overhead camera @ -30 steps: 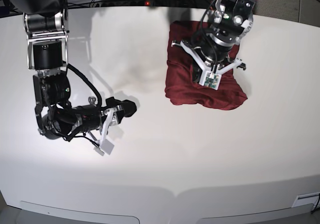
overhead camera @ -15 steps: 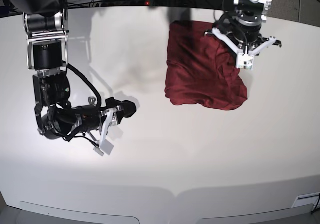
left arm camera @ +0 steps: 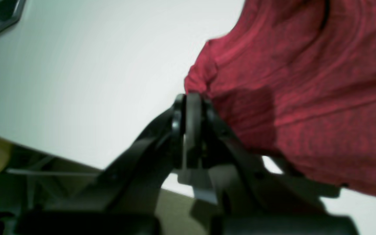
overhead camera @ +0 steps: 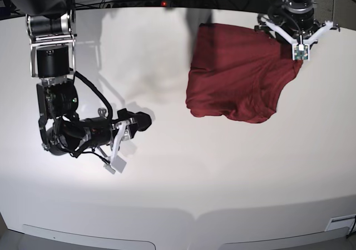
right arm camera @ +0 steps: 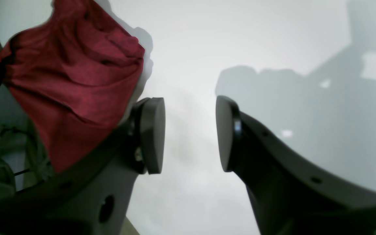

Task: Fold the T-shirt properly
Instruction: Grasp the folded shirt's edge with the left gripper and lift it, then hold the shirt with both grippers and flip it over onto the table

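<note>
The left gripper (left arm camera: 191, 98) pinches the dark red T-shirt (overhead camera: 233, 74); the right gripper (right arm camera: 189, 135) is spread.

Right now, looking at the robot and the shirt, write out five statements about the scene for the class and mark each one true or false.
1. The left gripper is shut on the shirt. True.
2. The right gripper is shut. False: its fingers stand apart, with nothing between them.
3. The shirt is dark red. True.
4. The shirt is spread perfectly smooth. False: creases run across its fabric.
5. Both grippers are touching the shirt. False: only the left one is; the right one is away from it, over the pale tabletop.
</note>
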`<state>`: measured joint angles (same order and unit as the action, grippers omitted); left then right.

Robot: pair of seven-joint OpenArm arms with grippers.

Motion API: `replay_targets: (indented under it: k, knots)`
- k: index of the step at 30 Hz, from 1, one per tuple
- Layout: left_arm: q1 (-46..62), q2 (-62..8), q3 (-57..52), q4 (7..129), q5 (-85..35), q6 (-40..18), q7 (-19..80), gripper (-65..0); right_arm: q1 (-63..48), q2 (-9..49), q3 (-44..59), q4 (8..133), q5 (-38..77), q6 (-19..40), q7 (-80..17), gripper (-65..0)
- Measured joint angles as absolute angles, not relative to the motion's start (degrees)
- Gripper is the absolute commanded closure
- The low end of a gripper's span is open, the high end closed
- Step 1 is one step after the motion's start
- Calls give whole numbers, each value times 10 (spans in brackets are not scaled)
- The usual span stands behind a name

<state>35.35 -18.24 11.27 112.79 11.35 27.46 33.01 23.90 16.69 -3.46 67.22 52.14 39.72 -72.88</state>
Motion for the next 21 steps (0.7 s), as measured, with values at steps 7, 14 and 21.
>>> replay_targets:
  k: [7,14,21]
  knots:
    - [362,-182,109,1128,103,255,330,0,239,167,-35,672,522,397,-729,-244]
    - [362,-182,109,1128,126,255,369,-227,239,165,-35,672,527,397,-729,-244]
    - [359,-182,107,1128,146,300,377,-197,246,143,-35,672,587,397,-729,-232]
